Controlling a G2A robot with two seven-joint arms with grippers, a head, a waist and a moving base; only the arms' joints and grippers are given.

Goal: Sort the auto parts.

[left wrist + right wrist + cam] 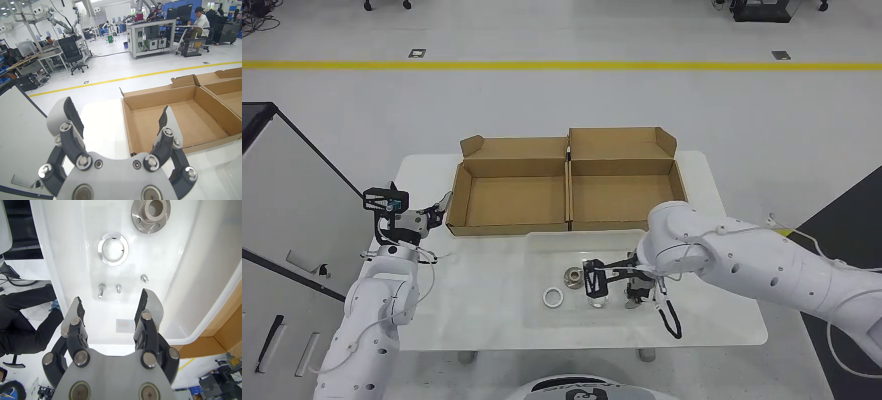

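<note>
The right gripper (111, 294) hangs over the white tray (189, 266) with its fingers (81, 308) spread wide and nothing between them. Three small bolts (118, 288) lie loose on the tray floor just beyond the fingertips, apart from one another and untouched. One bolt lies close to one fingertip, and the longest lies off towards the other.

In the top view, past the bolts, the flat metal ring (553, 296) sits at about 8 o'clock from this gripper. The flanged hub (570, 274) sits at about 9 o'clock, near the ring but not touching it. The tray's raised wall runs all round these parts.

Two open cardboard boxes stand side by side at 12 o'clock from the tray, the left box (512, 200) and the right box (627, 195). Their walls touch each other.

The left gripper (117, 103) is at 9 o'clock from the left box, over the edge of the table (472, 290). Its fingers are also spread and hold nothing. That box's side wall stands between it and the box floor.
</note>
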